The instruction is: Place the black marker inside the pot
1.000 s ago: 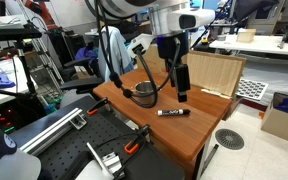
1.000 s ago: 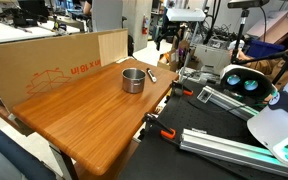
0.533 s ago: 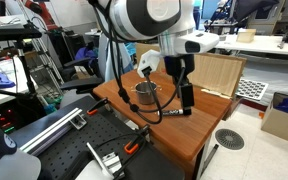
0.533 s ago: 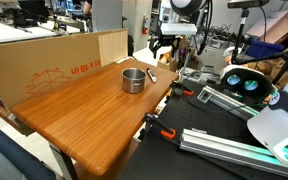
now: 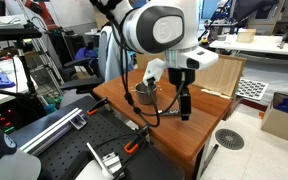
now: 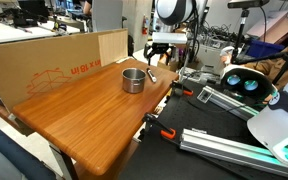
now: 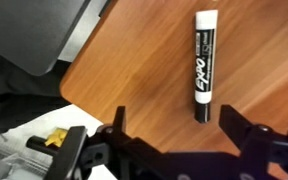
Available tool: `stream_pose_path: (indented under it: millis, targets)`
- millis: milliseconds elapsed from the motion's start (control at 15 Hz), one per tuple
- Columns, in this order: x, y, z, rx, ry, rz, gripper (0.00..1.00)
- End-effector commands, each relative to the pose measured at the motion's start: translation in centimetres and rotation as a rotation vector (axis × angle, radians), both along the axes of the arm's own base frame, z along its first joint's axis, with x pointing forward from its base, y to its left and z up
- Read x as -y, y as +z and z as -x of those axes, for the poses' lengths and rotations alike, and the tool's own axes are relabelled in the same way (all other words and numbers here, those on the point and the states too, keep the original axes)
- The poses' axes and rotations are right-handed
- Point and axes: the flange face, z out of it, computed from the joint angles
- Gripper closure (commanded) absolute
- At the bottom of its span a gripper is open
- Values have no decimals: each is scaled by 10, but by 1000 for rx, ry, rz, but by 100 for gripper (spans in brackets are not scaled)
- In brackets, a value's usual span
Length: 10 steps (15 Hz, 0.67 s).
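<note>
Black marker (image 7: 205, 65) lying flat on wooden table (image 7: 134, 70), not gripped; no step done yet. Gripper (image 7: 176, 120) hovering above it, fingers spread, empty. Left: descend, pinch, lift, carry to pot (image 6: 133, 79) nearby, seemingly empty, though view small. Cardboard panel (image 6: 44, 62) behind pot; table edge close to marker.

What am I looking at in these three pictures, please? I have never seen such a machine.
It is one robot arm with a two-finger gripper at its end. Two pictures come from cameras standing in the room; the third is from a camera on the wrist, looking down past the fingers. On the wooden table stands a small steel pot, and near it a black Expo marker lies flat. The gripper hangs open close to the marker and holds nothing.
</note>
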Motion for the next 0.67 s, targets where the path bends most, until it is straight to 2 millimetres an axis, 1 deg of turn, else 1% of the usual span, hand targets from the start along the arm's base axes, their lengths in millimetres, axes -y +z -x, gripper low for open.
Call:
stream_pose_path:
  millis: [0,200,467,600]
  targets:
    - [3,-4,-16,37,-4,10,0]
    - [3,-14,-21,20,-17,-6,0]
    - [-2,-36,-19,-19,-5,-12,0]
    - [-7,-44,-18,-36,18,-9,0]
